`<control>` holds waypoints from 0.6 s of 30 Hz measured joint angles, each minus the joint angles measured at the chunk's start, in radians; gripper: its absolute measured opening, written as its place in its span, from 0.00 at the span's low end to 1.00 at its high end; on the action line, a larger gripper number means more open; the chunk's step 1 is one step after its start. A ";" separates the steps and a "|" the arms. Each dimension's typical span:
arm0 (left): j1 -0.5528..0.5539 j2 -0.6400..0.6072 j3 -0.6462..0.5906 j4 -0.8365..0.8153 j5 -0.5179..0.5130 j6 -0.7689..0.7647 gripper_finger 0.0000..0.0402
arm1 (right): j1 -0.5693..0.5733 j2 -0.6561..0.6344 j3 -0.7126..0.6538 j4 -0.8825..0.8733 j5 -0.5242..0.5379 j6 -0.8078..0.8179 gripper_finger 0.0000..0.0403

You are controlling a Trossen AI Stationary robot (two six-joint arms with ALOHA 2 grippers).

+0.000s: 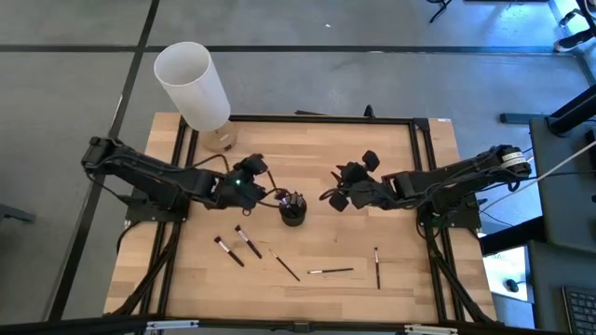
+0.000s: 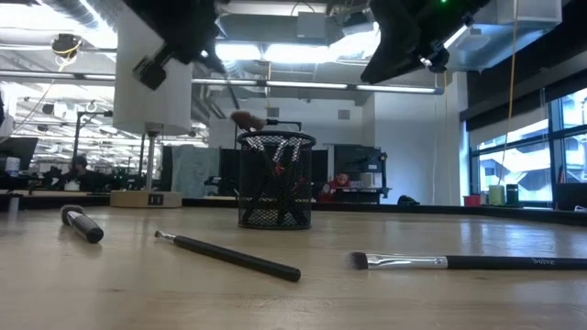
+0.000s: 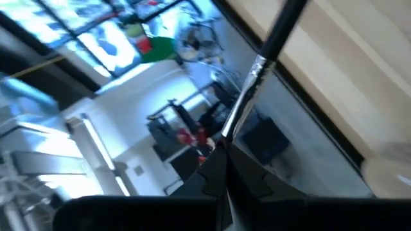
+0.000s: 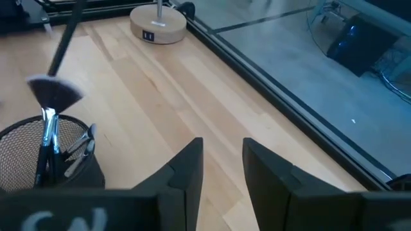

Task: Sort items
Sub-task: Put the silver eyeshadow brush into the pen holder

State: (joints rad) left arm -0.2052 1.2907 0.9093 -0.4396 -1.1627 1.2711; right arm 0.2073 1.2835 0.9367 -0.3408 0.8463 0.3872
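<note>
Nearest the low camera, two loose brushes lie on the wooden surface (image 1: 400,167): a dark-handled one (image 2: 229,256) and a flat-tipped one with a silver ferrule (image 2: 459,262), with several more scattered along the front edge (image 1: 331,271). The step in hand looks like dropping a brush into the black mesh cup (image 2: 275,179). The left gripper (image 1: 253,181) hangs just beside the cup, its fingers (image 3: 215,170) clenched on a brush (image 3: 257,70) by the ferrule end. Next, it would need to bring the handle over the rim, tip it upright and let go without knocking the brushes already standing inside (image 4: 50,138). The right gripper (image 1: 340,191) waits near the cup's other side, above the surface, fingers (image 4: 186,170) parted and holding nothing.
</note>
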 joint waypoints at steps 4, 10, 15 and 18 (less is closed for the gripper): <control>-0.023 0.000 0.000 0.190 -0.009 0.086 0.01 | 0.000 0.000 0.000 -0.032 0.020 0.007 0.27; -0.045 0.002 0.000 0.258 0.020 0.127 0.01 | 0.000 0.000 0.000 -0.077 0.044 0.041 0.27; -0.050 0.068 -0.002 0.264 0.023 0.123 0.01 | 0.000 -0.002 0.000 -0.076 0.044 0.046 0.27; -0.051 0.134 -0.002 0.290 0.023 0.147 0.01 | 0.000 -0.002 0.000 -0.076 0.044 0.046 0.27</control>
State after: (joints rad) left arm -0.2558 1.4245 0.9072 -0.1496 -1.1398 1.4184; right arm 0.2073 1.2812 0.9367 -0.4164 0.8902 0.4335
